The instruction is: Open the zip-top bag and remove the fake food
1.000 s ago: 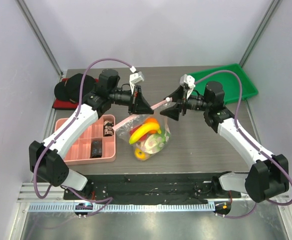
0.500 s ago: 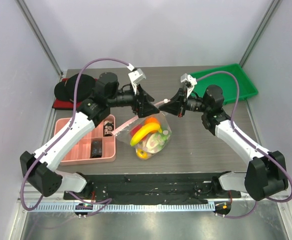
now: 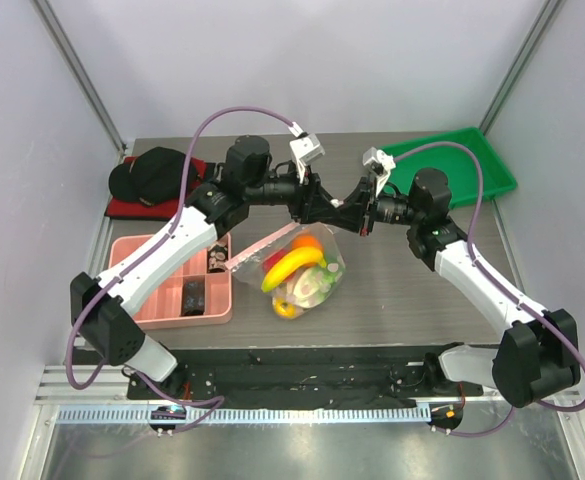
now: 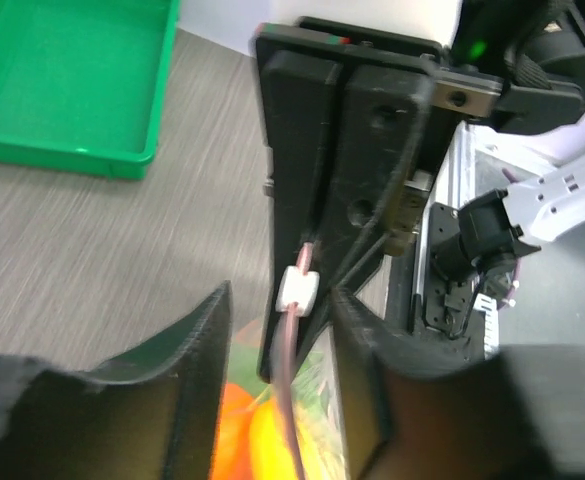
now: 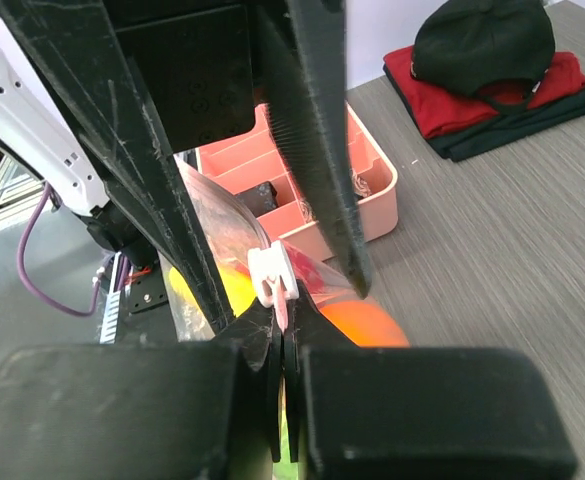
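Observation:
The zip-top bag (image 3: pixel 302 270) hangs over mid-table with the fake food inside: a yellow banana (image 3: pixel 292 263), an orange (image 3: pixel 306 243), a green-white cabbage (image 3: pixel 312 288). Its pink zip strip (image 3: pixel 272 240) rises to the right. My right gripper (image 3: pixel 347 217) (image 5: pixel 282 325) is shut on the strip's end, just past the white slider (image 5: pixel 272 275) (image 4: pixel 298 290). My left gripper (image 3: pixel 317 207) (image 4: pixel 277 300) faces it, open. Its fingers (image 4: pixel 197 340) straddle the strip right by the slider, with a gap on each side.
A pink compartment tray (image 3: pixel 152 300) with small dark items sits left of the bag. At the back right there is a green tray (image 3: pixel 472 165). A black cap on red cloth (image 3: pixel 147 180) lies at the back left.
My left gripper let go of the strip, opened and slid right along it to the slider. My right gripper shut on the strip's end and has held still since.

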You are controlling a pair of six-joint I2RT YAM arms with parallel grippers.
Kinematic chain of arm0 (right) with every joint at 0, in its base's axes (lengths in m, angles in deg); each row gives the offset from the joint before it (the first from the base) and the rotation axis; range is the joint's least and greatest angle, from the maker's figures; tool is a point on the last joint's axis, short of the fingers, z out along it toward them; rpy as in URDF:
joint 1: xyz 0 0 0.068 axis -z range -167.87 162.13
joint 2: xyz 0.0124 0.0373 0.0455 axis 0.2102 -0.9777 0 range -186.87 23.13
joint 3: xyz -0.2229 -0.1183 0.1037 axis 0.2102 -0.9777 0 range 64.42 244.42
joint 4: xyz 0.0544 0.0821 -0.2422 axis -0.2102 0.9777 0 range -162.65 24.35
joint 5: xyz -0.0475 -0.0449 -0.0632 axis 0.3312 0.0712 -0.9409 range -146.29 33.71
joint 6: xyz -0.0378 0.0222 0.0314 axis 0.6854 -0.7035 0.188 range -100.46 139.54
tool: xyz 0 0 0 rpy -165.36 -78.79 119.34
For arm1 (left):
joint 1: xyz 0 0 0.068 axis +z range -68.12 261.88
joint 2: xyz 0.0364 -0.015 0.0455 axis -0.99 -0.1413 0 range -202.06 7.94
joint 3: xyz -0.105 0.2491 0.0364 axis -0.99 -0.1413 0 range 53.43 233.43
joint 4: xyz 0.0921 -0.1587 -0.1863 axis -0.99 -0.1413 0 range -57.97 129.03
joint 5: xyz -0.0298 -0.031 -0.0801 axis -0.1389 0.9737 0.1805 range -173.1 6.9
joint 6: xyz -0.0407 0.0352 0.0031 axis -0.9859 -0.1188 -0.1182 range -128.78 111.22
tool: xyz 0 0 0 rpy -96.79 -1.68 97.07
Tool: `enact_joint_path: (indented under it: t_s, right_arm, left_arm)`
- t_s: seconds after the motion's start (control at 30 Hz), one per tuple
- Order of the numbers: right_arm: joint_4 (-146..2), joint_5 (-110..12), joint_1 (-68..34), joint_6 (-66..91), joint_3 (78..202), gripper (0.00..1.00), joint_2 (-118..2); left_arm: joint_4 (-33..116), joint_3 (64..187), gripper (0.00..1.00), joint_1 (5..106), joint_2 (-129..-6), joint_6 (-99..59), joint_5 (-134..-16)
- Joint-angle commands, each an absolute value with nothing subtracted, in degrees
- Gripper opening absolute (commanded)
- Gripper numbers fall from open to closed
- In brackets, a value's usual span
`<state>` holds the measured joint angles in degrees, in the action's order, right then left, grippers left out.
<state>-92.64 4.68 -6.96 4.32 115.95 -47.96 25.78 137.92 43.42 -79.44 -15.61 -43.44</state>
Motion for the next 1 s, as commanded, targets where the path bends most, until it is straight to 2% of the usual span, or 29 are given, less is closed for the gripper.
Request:
enact_joint_path:
  t_s: [0.0,0.07,0.2,0.3,0.37,0.43,0.53,0.73,0.97]
  right_arm:
    - [-93.39,6.64,-7.47,5.21,118.82,0.01,-45.86]
    - [-93.13,6.82,-7.55,5.48,118.82,0.01,-45.86]
    - [-92.51,6.82,-7.55,6.18,118.65,0.01,-45.95]
    - [-92.51,6.91,-7.47,6.09,118.73,0.01,-45.95]
    - [-92.07,6.99,-7.47,6.71,118.65,0.01,-45.78]
    - [-91.81,6.99,-7.55,6.80,118.65,0.01,-45.78]
    - [-91.81,7.08,-7.47,6.88,118.56,0.01,-45.95]
    - [-91.81,7.17,-7.47,6.88,118.56,0.01,-45.86]
    - [-91.55,7.43,-7.82,6.80,118.91,0.01,-46.30]
  left_arm:
    - [26.90,141.41,0.38,43.65,-80.22,-14.31,-43.46]
    - [27.78,141.14,0.36,43.65,-80.13,-14.40,-43.28]
    - [29.71,139.65,0.38,43.56,-78.82,-14.84,-43.19]
    - [29.98,139.74,0.32,43.65,-78.55,-14.93,-43.54]
    - [29.98,139.47,0.34,43.82,-78.20,-14.93,-42.94]
    - [31.38,138.51,0.44,44.26,-77.24,-15.54,-41.70]
    - [32.00,137.63,0.45,44.79,-76.88,-15.90,-40.65]
    - [37.28,135.52,0.35,46.72,-77.05,-21.00,-38.18]
    - [37.98,136.22,0.30,46.81,-78.29,-21.87,-36.87]
